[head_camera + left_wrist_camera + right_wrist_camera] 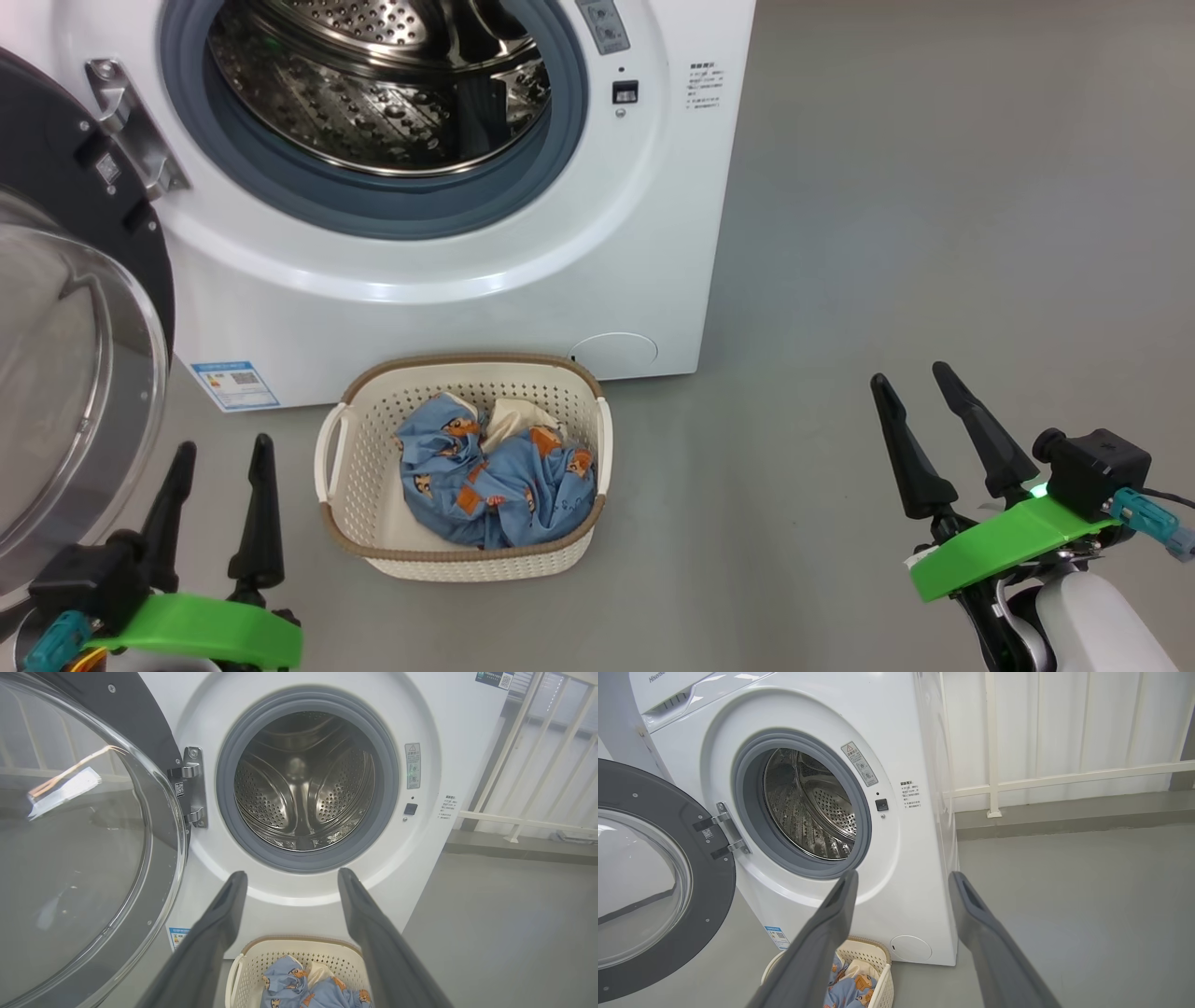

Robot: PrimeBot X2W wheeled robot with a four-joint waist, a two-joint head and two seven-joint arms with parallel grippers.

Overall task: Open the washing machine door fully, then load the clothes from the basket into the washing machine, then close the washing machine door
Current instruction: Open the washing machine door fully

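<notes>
Spread wide on the left gripper (225, 446), nothing between the fingers (219, 933). Same on the right gripper (910, 373): fully parted, empty. Both held level well above the grey floor (934, 233), the left one just beside the basket (359, 467), the right one well apart from it on the other side. Aimed, in the left wrist view, straight at the drum (303, 788), basket just under the tips. Close by the left gripper, the door (75, 373), swung wide on its hinge (131, 131), glass bowl bulging toward the camera. Seemingly clear of the fingers, though hard to tell from above. Lying in the basket, the clothes (504, 476): blue bear print bunched up, a bit of cream peeking out at the top. Set on the floor just in front of the washer (607, 233), below the open mouth and its grey ring (373, 210).
</notes>
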